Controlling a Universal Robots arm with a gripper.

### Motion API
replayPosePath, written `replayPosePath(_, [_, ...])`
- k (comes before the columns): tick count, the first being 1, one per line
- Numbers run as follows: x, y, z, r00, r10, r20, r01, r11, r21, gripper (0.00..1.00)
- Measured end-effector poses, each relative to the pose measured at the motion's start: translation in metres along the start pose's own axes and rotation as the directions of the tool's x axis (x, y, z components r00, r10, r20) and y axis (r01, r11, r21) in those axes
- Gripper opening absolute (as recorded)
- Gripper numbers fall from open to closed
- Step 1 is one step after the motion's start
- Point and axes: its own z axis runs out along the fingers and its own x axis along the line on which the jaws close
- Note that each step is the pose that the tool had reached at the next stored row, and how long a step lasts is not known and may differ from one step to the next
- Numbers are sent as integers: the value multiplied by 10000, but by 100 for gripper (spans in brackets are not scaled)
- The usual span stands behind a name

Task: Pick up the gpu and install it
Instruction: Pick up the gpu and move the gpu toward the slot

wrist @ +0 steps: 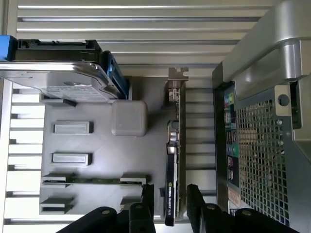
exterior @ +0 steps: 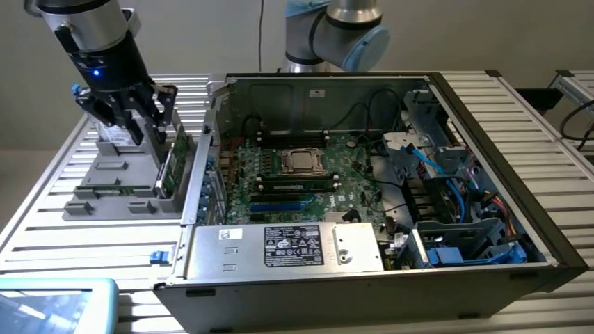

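**Card not yet lifted, claw poised around it**

The gpu (wrist: pixel 172 160) stands on its long edge in the grey holder (wrist: pixel 97 160) on the slatted worktop (exterior: pixel 55 229), just outside the open computer case (exterior: pixel 483 139), on the exterior view's left. Its silver end bracket is at the end away from the claw. A hard drive (wrist: pixel 63 80) sits in another bay of the same holder, well apart from the card.

The claw (wrist: pixel 169 190) hangs over the card with its fingers (wrist: pixel 147 194) apart, one on each side of the thin board. In the wrist view a gap shows between each finger and the card, so nothing is clamped. In the exterior view the claw (exterior: pixel 147 129) is low over the holder, near the top edge of the gpu (exterior: pixel 172 170).

As I judge it, the task is still at an early stage. The approach and alignment look done, while the grasp, the lift, the carry into the case and the seating are all left. Inside the case the motherboard (exterior: pixel 297 174) lies exposed, and no card stands in its blue slots (exterior: pixel 278 206).
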Motion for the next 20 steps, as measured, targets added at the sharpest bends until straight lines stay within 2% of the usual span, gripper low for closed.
replayPosePath(1, [-1,-4,18,10000,0,3,0,10000,-3,42])
replayPosePath(2, [-3,-9,36,10000,0,8,0,10000,-9,48])
replayPosePath(11, [-25,-42,177,10000,23,73,-22,9999,-118,48])
replayPosePath(16, [-24,-52,251,9999,17,148,-14,9998,-183,48])
replayPosePath(20, [-18,-59,316,9998,13,185,-9,9998,-222,48])
